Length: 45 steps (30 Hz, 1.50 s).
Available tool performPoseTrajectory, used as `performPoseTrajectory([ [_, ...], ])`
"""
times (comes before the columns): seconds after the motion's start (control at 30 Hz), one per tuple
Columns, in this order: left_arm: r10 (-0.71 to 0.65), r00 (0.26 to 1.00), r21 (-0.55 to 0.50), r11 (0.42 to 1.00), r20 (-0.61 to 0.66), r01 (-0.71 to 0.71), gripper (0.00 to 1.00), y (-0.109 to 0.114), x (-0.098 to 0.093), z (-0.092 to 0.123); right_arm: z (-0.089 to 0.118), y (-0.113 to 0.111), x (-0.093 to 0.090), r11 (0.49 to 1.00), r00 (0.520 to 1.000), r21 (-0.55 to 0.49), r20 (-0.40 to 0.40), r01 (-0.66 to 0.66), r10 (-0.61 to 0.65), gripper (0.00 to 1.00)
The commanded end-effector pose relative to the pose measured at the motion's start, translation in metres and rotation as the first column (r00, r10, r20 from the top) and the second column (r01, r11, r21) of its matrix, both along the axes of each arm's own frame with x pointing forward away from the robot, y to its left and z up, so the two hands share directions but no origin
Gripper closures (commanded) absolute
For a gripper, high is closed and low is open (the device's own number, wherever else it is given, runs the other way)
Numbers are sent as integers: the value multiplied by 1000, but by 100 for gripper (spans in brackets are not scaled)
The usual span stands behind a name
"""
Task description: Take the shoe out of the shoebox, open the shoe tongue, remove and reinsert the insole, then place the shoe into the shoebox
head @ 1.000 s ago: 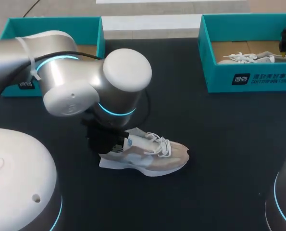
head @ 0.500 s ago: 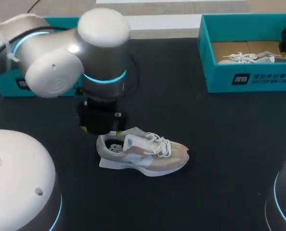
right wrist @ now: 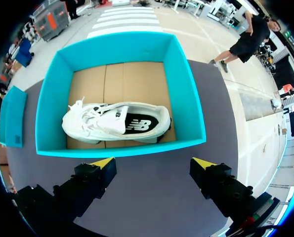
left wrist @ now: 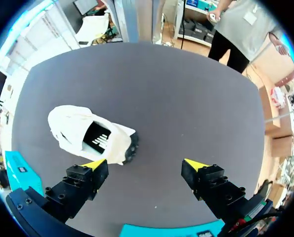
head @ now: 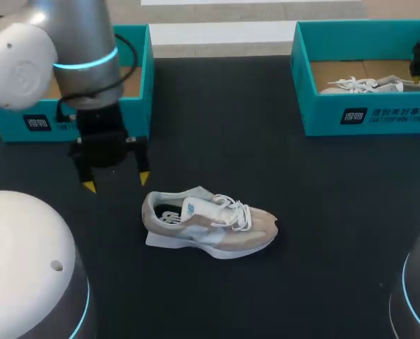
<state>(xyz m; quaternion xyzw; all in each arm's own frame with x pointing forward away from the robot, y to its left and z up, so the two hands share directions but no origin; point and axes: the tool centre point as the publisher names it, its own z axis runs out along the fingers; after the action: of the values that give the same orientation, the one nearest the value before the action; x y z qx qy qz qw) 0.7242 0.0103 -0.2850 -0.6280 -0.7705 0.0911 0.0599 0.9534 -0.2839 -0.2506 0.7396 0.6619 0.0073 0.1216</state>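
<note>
A beige and white shoe lies upright on the black table, toe to the right, its heel opening showing the dark insole. My left gripper hangs open and empty, up and to the left of the heel, clear of the shoe. In the left wrist view the shoe lies ahead of the left finger of the gripper, untouched. My right gripper stands open above the near wall of the right teal shoebox, which holds a second white shoe.
A teal shoebox stands at the back left, right behind my left arm. The other teal shoebox with the white shoe sits at the back right. Black tabletop surrounds the beige shoe.
My left arm has drawn back from the shoe's heel toward the left rear, and its fingers have spread apart. The shoe stays where it was. The right arm has not moved.
</note>
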Motion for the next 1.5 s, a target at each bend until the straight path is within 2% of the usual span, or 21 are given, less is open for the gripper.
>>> performPoseTrajectory([
  [0.03,143,983,-399,900,-111,-176,0,27,-4,-2,0,0,0,1000,1000,0,1,1,-1,0],
  [0.57,143,983,-399,900,-111,-176,0,27,-4,-2,0,0,0,1000,1000,0,1,1,-1,0],
  [0.6,204,964,-377,890,-171,-255,0,29,-2,-4,0,0,0,1000,1000,0,1,1,-1,0],
  [0.67,275,929,-403,842,-248,-358,0,33,-4,-4,0,0,0,1000,1000,0,1,1,-1,0],
  [0.77,389,844,-381,765,-370,-520,0,44,-5,-10,0,0,0,1000,1000,0,1,1,-1,0],
  [0.93,492,748,-339,681,-445,-649,0,60,-9,-20,0,0,0,1000,1000,0,1,1,-1,0],
  [1.0,519,694,-329,628,-498,-706,0,66,-9,-23,0,0,0,1000,1000,0,1,1,-1,0],
  [1.07,537,671,-351,582,-512,-733,0,72,-8,-26,0,0,0,1000,1000,0,1,1,-1,0],
  [1.1,552,629,-347,534,-548,-771,0,76,-8,-27,0,0,0,1000,1000,0,1,1,-1,0],
  [1.27,593,531,-368,384,-605,-847,0,89,-7,-33,0,0,0,1000,1000,0,1,1,-1,0],
  [1.5,605,414,-367,208,-680,-907,0,100,-12,-45,0,0,0,1000,1000,0,1,1,-1,0],
])
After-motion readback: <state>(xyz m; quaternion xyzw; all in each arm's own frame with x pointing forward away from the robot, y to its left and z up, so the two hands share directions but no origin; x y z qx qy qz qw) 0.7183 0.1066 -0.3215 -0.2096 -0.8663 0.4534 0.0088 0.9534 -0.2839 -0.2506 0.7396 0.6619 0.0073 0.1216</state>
